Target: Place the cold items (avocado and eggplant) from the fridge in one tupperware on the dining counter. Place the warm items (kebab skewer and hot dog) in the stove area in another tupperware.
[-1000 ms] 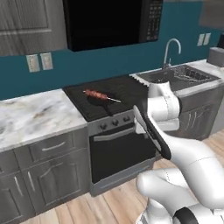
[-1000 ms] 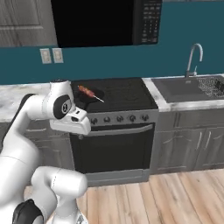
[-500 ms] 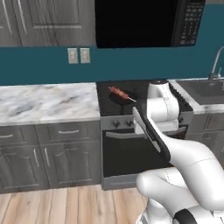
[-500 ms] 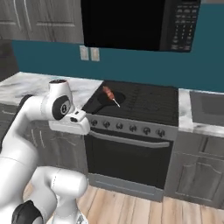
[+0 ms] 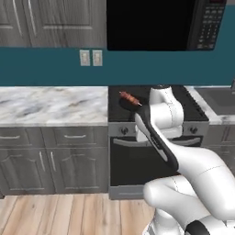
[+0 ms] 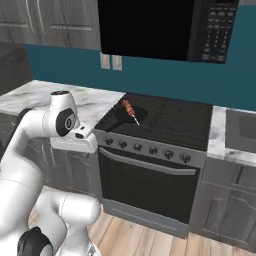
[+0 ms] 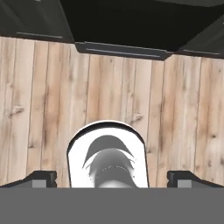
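Home kitchen: black stove (image 6: 165, 122) under microwave (image 6: 165, 27), marble worktop (image 5: 50, 104), grey cabinets (image 5: 50, 160), teal wall, wood floor (image 7: 109, 87)
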